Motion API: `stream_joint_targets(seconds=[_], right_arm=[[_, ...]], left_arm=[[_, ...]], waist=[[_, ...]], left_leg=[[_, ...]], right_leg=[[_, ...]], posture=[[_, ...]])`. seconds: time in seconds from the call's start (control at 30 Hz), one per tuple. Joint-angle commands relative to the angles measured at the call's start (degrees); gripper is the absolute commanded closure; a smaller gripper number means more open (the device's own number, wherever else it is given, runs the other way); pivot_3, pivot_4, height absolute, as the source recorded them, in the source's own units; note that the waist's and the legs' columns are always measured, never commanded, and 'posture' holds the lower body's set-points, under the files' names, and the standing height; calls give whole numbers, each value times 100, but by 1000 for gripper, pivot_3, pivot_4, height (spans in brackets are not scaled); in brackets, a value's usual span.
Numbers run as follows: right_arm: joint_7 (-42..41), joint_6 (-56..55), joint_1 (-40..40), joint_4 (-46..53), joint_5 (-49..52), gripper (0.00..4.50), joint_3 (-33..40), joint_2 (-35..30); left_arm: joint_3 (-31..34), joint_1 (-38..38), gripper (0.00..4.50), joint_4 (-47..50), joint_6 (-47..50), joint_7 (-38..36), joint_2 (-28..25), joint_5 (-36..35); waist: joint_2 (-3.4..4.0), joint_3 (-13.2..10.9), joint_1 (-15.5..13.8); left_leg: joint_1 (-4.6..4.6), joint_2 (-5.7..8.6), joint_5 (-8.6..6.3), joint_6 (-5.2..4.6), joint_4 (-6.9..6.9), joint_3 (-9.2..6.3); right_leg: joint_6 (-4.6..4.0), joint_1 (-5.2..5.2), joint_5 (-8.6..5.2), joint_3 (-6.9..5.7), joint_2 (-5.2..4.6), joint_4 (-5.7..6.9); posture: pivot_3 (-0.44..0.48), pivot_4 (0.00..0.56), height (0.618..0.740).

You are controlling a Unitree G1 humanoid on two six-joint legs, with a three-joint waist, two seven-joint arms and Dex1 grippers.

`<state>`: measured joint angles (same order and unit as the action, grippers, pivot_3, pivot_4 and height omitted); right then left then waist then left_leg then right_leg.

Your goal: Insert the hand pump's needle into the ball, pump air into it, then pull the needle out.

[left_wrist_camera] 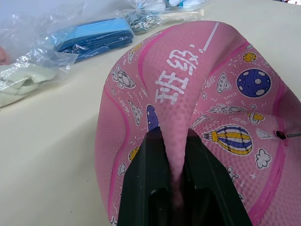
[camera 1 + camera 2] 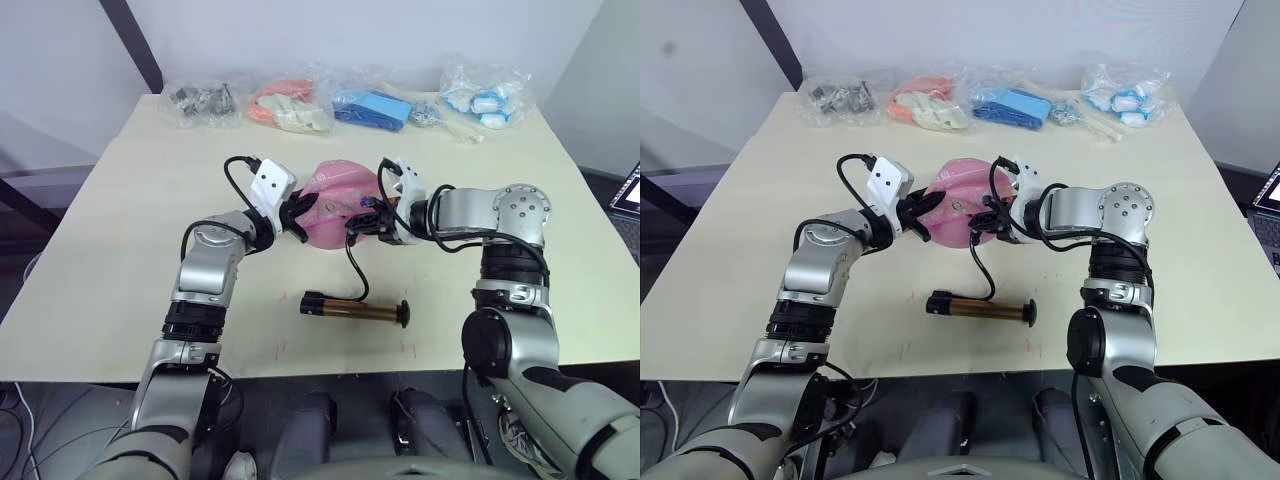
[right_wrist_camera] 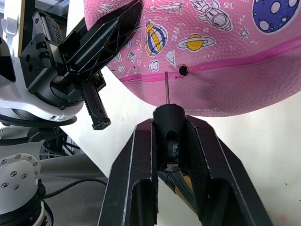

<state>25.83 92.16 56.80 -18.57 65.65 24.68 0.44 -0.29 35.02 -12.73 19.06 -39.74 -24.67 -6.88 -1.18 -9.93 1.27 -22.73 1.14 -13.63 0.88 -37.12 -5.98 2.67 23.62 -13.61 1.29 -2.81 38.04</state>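
I count one ball [image 2: 335,205], one pump [image 2: 355,309] and five clear bags [image 2: 345,100] of bits along the far edge of the surface [image 2: 120,250], at the top of the head views. The ball sits mid-frame, pink with darker seams, white writing and small cartoon prints (a balloon, planets, rockets); it looks soft, and the left claw [image 1: 176,188] is clamped on a pinched-up fold of its skin. The right claw [image 3: 170,141] is closed around the black fitting of the needle [image 3: 166,87], whose thin metal pin points at the ball and ends just beside a small dark valve hole [image 3: 183,70] on the seam; I can't tell whether it touches the rubber. The pump lies flat below the ball in the head views, nearer the lower edge of the surface: a bronze tube with black ends, its handle to the right, and a thin black hose [image 2: 357,265] curling up to the right claw. The surface is pale cream; behind it stands a light wall with a dark slanted bar at upper left.
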Motion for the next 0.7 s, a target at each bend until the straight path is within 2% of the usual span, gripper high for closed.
stream_joint_targets(seconds=[0.03, 0.3, 0.7], right_arm=[[-1, 34, 123, 35, 121, 4173, 67, 28], [34, 34, 163, -63, 0, 4173, 211, 49], [33, 34, 203, -139, -214, 4173, 351, 143]], left_arm=[[91, 96, 4436, 46, -261, 17, 28, -104], [66, 117, 4436, -59, -497, -7, -32, -46], [-22, 15, 4436, -3, -550, -50, -41, -15]], waist=[[0, 0, 13], [1, -1, 118], [3, -2, 122]], left_leg=[[0, 0, 0, 0, 0, 0], [-2, -1, 0, 0, 1, 0], [-3, -2, 0, 0, 4, 1]], right_leg=[[0, 0, 0, 0, 0, 0], [0, 2, 0, 0, 0, 0], [0, 6, 0, 1, 1, 0]], posture=[[0, 150, 740], [0, 150, 740], [0, 150, 740]])
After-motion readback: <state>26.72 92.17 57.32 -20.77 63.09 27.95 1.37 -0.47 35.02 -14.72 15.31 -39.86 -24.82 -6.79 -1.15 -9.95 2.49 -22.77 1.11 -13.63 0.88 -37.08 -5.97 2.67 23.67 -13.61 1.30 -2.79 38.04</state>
